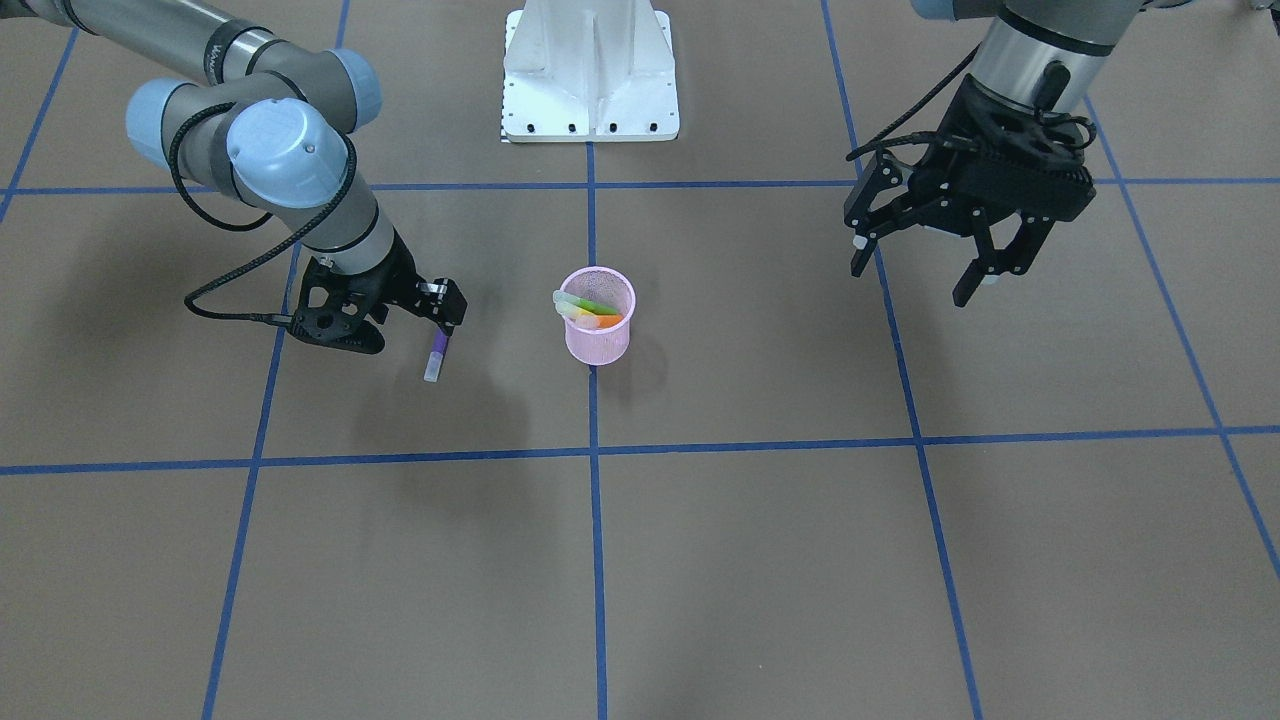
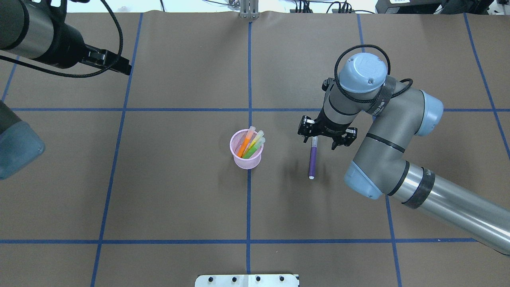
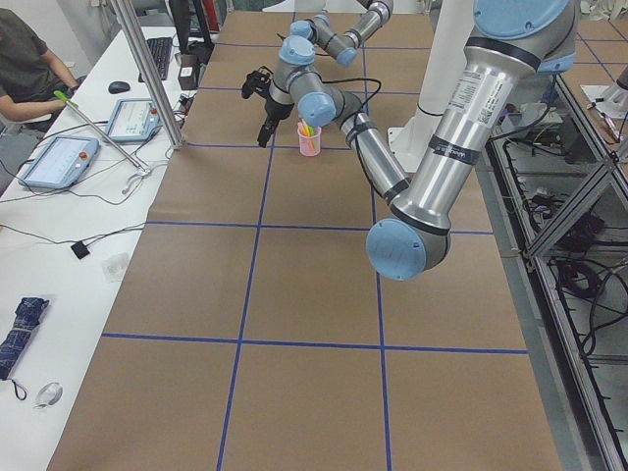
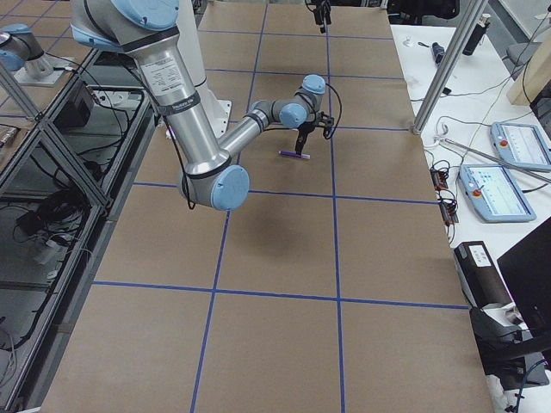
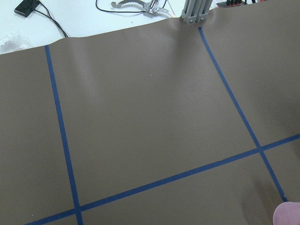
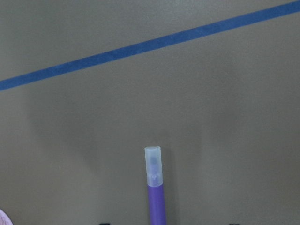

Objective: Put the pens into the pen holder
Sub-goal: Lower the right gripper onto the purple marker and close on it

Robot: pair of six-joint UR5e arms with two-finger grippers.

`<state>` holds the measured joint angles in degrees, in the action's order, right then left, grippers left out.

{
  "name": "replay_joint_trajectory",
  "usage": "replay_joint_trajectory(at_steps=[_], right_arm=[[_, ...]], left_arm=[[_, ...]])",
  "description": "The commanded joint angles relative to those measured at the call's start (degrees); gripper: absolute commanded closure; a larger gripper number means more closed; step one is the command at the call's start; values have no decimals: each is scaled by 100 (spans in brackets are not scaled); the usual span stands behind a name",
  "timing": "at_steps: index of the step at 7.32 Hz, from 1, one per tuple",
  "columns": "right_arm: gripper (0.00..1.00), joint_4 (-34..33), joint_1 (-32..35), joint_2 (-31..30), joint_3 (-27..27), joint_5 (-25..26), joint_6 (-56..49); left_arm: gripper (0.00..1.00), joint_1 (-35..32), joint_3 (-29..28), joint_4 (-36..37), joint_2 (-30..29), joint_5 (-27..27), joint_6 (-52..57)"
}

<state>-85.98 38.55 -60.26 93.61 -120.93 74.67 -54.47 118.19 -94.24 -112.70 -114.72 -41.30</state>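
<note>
Brown surface (image 2: 179, 179): orange pen (image 2: 244, 145) and green pen (image 2: 253, 148) already sit in the holder (image 2: 247, 163). Purple pen (image 2: 312, 159) lies nearby, right fingers (image 2: 304, 131) spread around its end. We'd centre, then squeeze gently. Left fingers (image 1: 972, 280) are released, empty.

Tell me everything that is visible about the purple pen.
The purple pen is a short, slim stick, plastic by its look, with a purple barrel and a pale see-through cap. It lies flat on the brown table, on the robot's right of the pink cup and apart from it, cap pointing away from the robot. The right gripper hangs over it with jaws open on either side, not closed on it.
</note>
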Motion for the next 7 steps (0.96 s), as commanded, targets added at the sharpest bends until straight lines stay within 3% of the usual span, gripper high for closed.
replay_joint_trajectory(at_steps=[1, 5, 7], right_arm=[[18, 2, -67, 14, -211, -27, -224], [30, 2, -242, 49, -247, 34, -454], [32, 19, -243, 67, -282, 43, -454]], left_arm=[[1, -3, 47, -16, 64, 2, -10], [1, 6, 38, -25, 64, 2, -1], [1, 6, 38, -25, 64, 20, -1]])
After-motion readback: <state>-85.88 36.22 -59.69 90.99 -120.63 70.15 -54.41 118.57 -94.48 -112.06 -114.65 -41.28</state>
